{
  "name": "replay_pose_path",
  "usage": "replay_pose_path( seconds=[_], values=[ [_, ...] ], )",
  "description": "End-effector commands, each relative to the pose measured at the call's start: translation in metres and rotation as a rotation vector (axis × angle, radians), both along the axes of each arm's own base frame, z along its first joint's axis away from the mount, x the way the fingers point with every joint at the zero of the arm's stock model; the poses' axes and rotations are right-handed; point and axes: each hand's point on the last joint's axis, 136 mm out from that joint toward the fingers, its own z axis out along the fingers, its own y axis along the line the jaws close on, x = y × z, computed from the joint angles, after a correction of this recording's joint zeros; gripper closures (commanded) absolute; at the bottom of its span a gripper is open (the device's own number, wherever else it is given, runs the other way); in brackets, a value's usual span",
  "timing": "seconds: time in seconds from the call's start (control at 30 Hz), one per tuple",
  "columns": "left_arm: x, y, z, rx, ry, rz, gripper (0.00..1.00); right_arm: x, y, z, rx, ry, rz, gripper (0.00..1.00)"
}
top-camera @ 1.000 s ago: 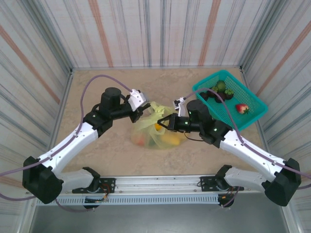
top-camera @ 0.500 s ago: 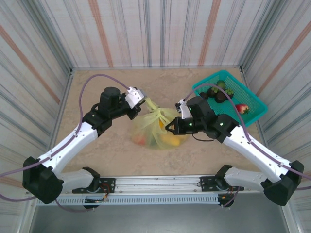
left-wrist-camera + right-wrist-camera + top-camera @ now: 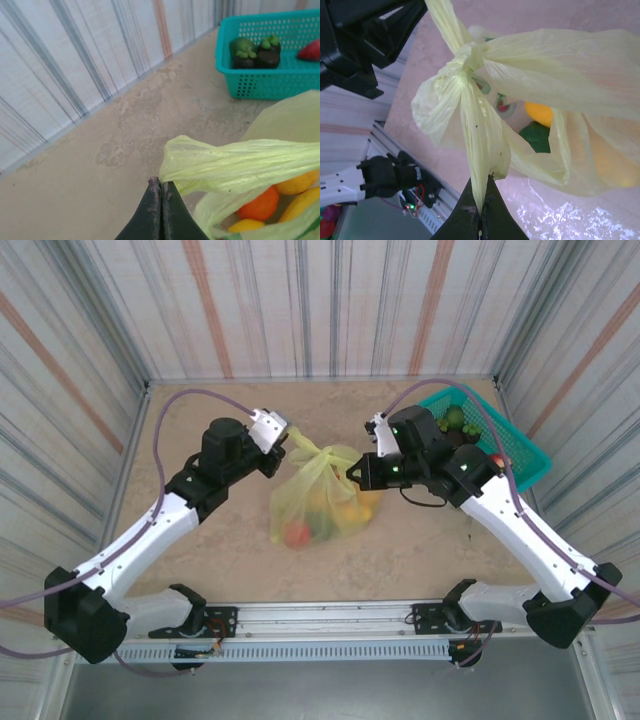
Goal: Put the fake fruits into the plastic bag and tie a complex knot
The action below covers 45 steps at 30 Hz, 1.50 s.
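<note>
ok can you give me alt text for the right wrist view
The right gripper, shut, pinches a stretched handle of the pale yellow-green plastic bag, which leads up to a bunched knot. Yellow and green fake fruits show through the film, with the table beyond.

My right end effector [image 3: 481,190] is pinched tight on one handle strip of the plastic bag [image 3: 570,65], and the strip is taut below the knot [image 3: 465,62]. Another strip runs up toward the left arm [image 3: 365,35]. Through the film I make out a yellow fruit [image 3: 540,112] and a green fruit [image 3: 536,136]
</note>
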Motion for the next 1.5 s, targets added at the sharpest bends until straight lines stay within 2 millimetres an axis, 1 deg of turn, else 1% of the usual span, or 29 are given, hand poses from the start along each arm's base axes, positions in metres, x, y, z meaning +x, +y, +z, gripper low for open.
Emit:
replay_pose_path(
  seconds=[0.0,0.07,0.2,0.27,0.33,0.43,0.53,0.6,0.67,0.73,0.8,0.9,0.93,0.97,1.0,1.1,1.17,1.2,1.23,1.3,1.33,1.37,1.4,1.47],
  values=[
    [0.006,0.027,0.030,-0.203,0.037,0.205,1.00,0.002,-0.009,-0.009,-0.025,0.035,-0.028,1.00],
    [0.003,0.029,0.014,-0.328,0.141,0.256,1.00,0.005,-0.007,-0.018,-0.002,0.069,-0.048,1.00],
    [-0.008,0.021,-0.023,-0.513,0.328,0.311,1.00,0.011,0.000,-0.035,0.064,0.095,-0.094,1.00],
    [-0.012,0.017,-0.035,-0.594,0.391,0.331,1.00,0.017,-0.001,-0.041,0.087,0.087,-0.140,1.00],
    [-0.013,0.018,-0.043,-0.677,0.444,0.376,1.00,0.024,-0.004,-0.043,0.114,0.064,-0.204,1.00],
    [-0.014,0.016,-0.049,-0.789,0.490,0.414,1.00,0.033,-0.005,-0.046,0.170,0.029,-0.294,1.00],
    [-0.014,0.023,-0.057,-0.874,0.526,0.495,1.00,0.040,-0.015,-0.054,0.208,0.019,-0.431,1.00],
    [-0.015,0.035,-0.062,-0.955,0.530,0.563,1.00,0.045,-0.024,-0.060,0.250,0.035,-0.531,1.00],
    [-0.016,0.047,-0.063,-1.011,0.508,0.614,1.00,0.050,-0.033,-0.062,0.281,0.031,-0.606,1.00],
    [-0.019,0.062,-0.064,-1.004,0.476,0.680,1.00,0.052,-0.040,-0.064,0.282,0.023,-0.649,1.00],
    [-0.022,0.076,-0.064,-0.964,0.442,0.722,1.00,0.051,-0.051,-0.072,0.244,0.035,-0.689,1.00],
    [-0.028,0.106,-0.076,-0.926,0.432,0.824,1.00,0.047,-0.066,-0.088,0.204,0.064,-0.722,1.00],
    [-0.031,0.118,-0.084,-0.914,0.437,0.867,1.00,0.045,-0.072,-0.099,0.179,0.082,-0.735,1.00],
    [-0.034,0.130,-0.093,-0.901,0.448,0.915,1.00,0.039,-0.079,-0.101,0.178,0.082,-0.740,1.00],
    [-0.037,0.138,-0.101,-0.886,0.460,0.947,1.00,0.037,-0.084,-0.107,0.158,0.080,-0.739,1.00],
    [-0.049,0.159,-0.128,-0.808,0.507,1.042,1.00,0.019,-0.113,-0.147,0.053,0.144,-0.783,1.00],
    [-0.054,0.166,-0.141,-0.778,0.532,1.073,1.00,0.011,-0.122,-0.167,0.047,0.202,-0.788,1.00],
    [-0.055,0.166,-0.144,-0.772,0.537,1.073,1.00,0.009,-0.123,-0.173,0.052,0.225,-0.781,1.00],
    [-0.054,0.164,-0.145,-0.771,0.538,1.057,1.00,0.010,-0.119,-0.173,0.072,0.224,-0.751,1.00],
    [-0.046,0.150,-0.142,-0.786,0.546,0.974,1.00,0.014,-0.105,-0.165,0.103,0.200,-0.668,1.00],
    [-0.040,0.140,-0.135,-0.807,0.543,0.913,1.00,0.016,-0.099,-0.158,0.112,0.189,-0.636,1.00],
    [-0.033,0.127,-0.124,-0.831,0.534,0.822,1.00,0.019,-0.094,-0.152,0.113,0.177,-0.608,1.00],
    [-0.027,0.113,-0.113,-0.843,0.527,0.732,0.96,0.022,-0.091,-0.146,0.112,0.164,-0.587,1.00],
    [-0.020,0.087,-0.088,-0.858,0.532,0.569,0.67,0.027,-0.084,-0.136,0.113,0.142,-0.548,1.00]
  ],
)
